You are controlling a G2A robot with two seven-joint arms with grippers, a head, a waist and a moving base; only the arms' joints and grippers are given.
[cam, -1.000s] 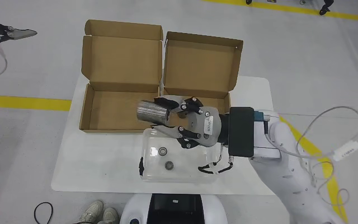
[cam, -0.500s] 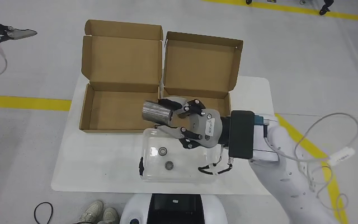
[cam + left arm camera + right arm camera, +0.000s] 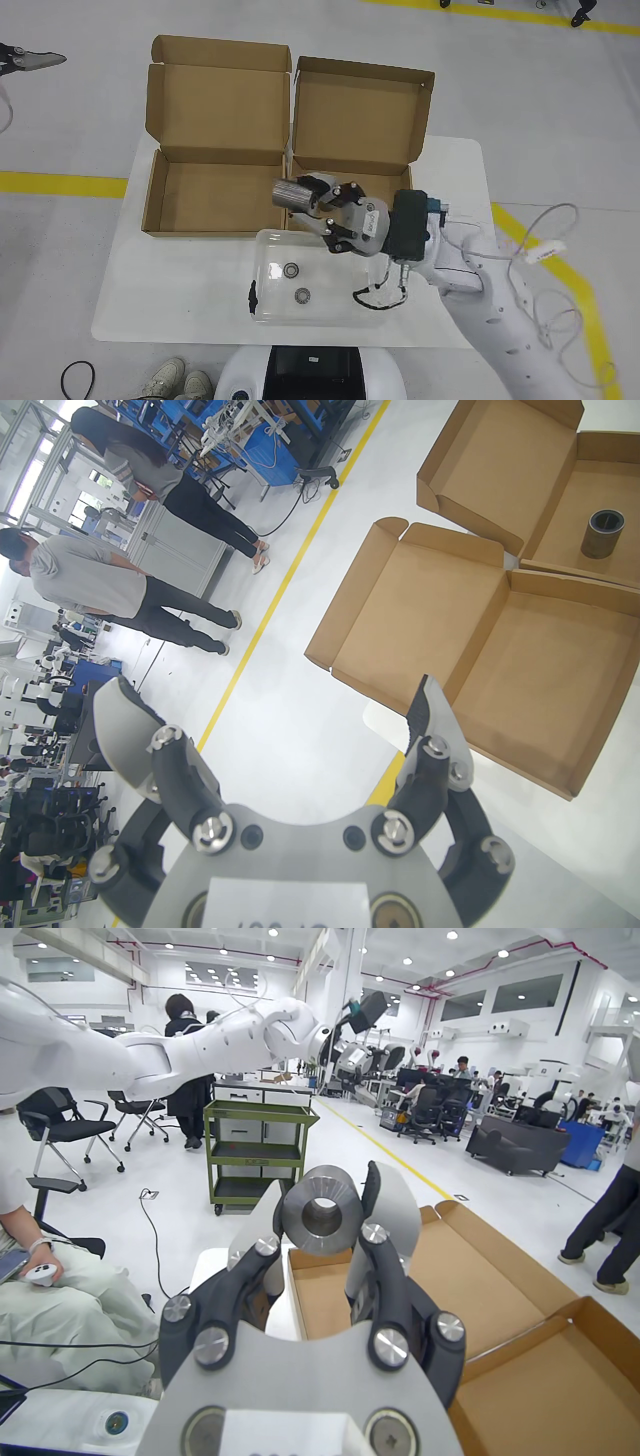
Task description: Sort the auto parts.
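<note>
Item: metal cylinder (image 3: 290,192), hollow, with its bore seen end-on in the right wrist view. It is pinched between the two fingers of the right gripper (image 3: 308,197) and held on its side, clear of the surface, above the shared edge of the two cardboard boxes and just beyond the far rim of the clear plastic container (image 3: 265,300). Two small ring-shaped parts (image 3: 291,269) (image 3: 303,295) are lodged in that container, apart from each other. The left box (image 3: 215,195) and the right box (image 3: 360,110) are set side by side on the white table (image 3: 170,290), lids folded back. In the left wrist view, a dark cylinder (image 3: 603,534) is seen standing upright in the tray of the farther box, near the wall beside the nearer box; whether it is a separate piece cannot be told. The left gripper (image 3: 272,710) is held well off the table's far left corner, over the floor, with its fingers (image 3: 120,720) spread wide and nothing between them.
</note>
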